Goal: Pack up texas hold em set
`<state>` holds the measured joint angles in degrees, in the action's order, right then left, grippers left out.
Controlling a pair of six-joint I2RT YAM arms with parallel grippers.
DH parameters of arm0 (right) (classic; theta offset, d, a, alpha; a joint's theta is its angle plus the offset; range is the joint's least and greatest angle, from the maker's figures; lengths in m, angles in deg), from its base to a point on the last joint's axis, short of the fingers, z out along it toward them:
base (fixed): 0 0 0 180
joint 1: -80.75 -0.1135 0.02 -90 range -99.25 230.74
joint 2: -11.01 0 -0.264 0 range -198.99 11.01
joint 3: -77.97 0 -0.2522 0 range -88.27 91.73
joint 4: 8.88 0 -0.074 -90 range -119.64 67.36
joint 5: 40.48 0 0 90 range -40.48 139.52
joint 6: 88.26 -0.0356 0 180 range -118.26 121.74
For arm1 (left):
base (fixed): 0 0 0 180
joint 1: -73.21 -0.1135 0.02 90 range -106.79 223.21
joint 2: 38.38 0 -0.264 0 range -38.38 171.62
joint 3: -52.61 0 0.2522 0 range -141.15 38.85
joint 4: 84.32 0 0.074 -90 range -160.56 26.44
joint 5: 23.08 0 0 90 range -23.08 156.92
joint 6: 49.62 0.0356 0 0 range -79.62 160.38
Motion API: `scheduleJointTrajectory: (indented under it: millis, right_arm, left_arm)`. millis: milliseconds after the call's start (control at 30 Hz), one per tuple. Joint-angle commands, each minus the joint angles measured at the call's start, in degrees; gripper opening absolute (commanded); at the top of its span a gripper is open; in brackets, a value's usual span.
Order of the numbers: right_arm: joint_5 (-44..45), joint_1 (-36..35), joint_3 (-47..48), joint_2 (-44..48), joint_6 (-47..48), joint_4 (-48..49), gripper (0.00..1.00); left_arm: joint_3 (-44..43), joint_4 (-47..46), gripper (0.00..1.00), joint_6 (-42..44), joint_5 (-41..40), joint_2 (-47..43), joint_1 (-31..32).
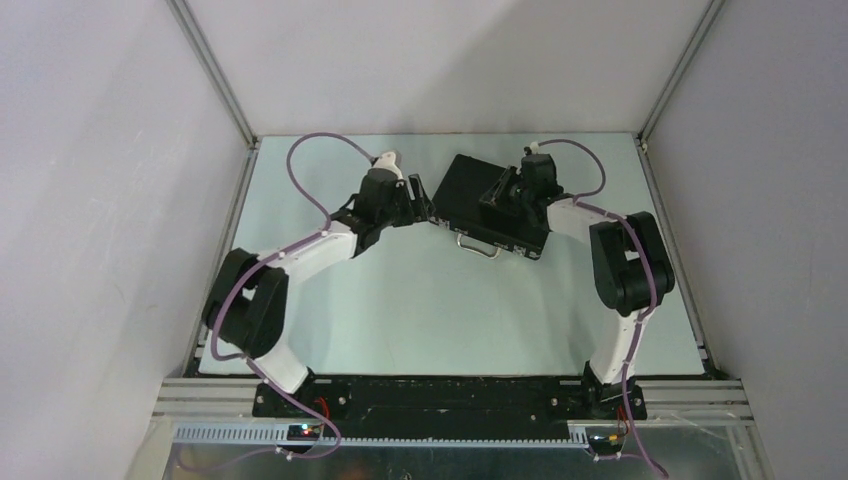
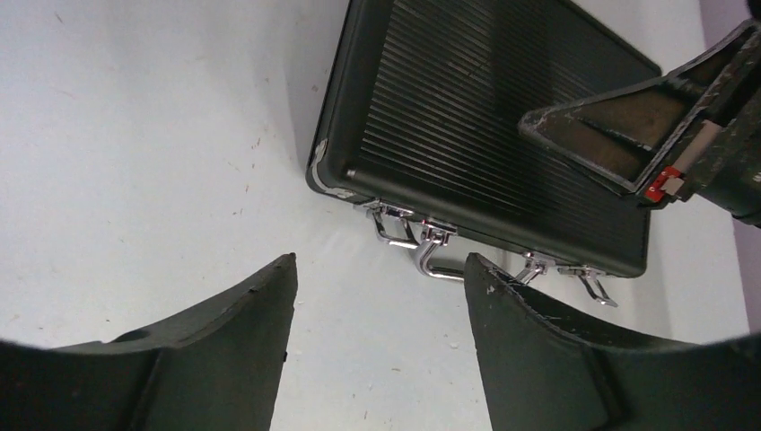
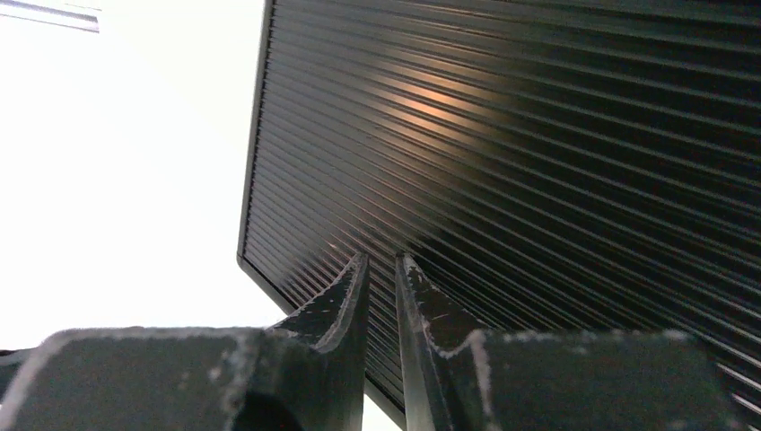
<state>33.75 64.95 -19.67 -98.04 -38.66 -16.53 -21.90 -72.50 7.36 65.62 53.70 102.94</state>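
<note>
1. Briefcase (image 1: 467, 195) lies closed at the far middle of the surface (image 1: 400, 300), with its handle (image 2: 435, 260) facing the arms and its latches (image 2: 395, 220) seemingly undone.
2. Right gripper (image 3: 381, 265) has its fingers almost together and empty, tips on the ribbed lid; it should press straight down.
3. Left gripper (image 2: 377, 269) has its fingers wide apart and empty, near the case's corner; it should snap each latch home squarely.
</note>
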Motion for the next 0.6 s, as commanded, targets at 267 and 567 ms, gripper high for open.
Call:
scheduleJointTrajectory:
  millis: [267,567]
  right_arm:
    - [5.95,-3.87,-1.69,-3.84,-2.62,4.44,0.17]
    - [6.81,-2.57,-4.24,-2.35,-3.08,4.51,0.16]
  left_arm:
    - [-5.09,-3.56,0.37,1.78,-0.67,6.65,1.73]
    - [-7.53,-3.52,0.0,1.86,-1.88,11.03,4.12]
